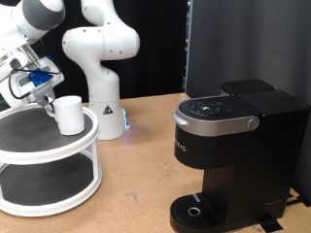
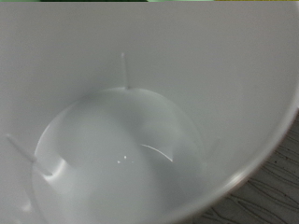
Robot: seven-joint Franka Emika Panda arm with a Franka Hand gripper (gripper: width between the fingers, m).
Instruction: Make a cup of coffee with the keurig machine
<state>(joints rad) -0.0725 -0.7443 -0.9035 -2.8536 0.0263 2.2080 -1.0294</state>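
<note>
The white mug [image 1: 70, 114] stands upright on the top tier of a white round two-tier shelf [image 1: 39, 146] at the exterior view's left. My gripper [image 1: 46, 100] is at the mug's left rim, right against it. In the wrist view the mug's empty white inside [image 2: 121, 140] fills almost the whole picture, and no fingers show. The black keurig machine [image 1: 238, 146] stands at the exterior view's right with its lid down, its silver-grey band [image 1: 219, 123] facing forward and its round drip tray [image 1: 197, 209] bare.
A second white robot arm [image 1: 97, 58] stands on its base behind the shelf. The wooden table [image 1: 141, 184] runs between shelf and machine. A dark curtain hangs behind.
</note>
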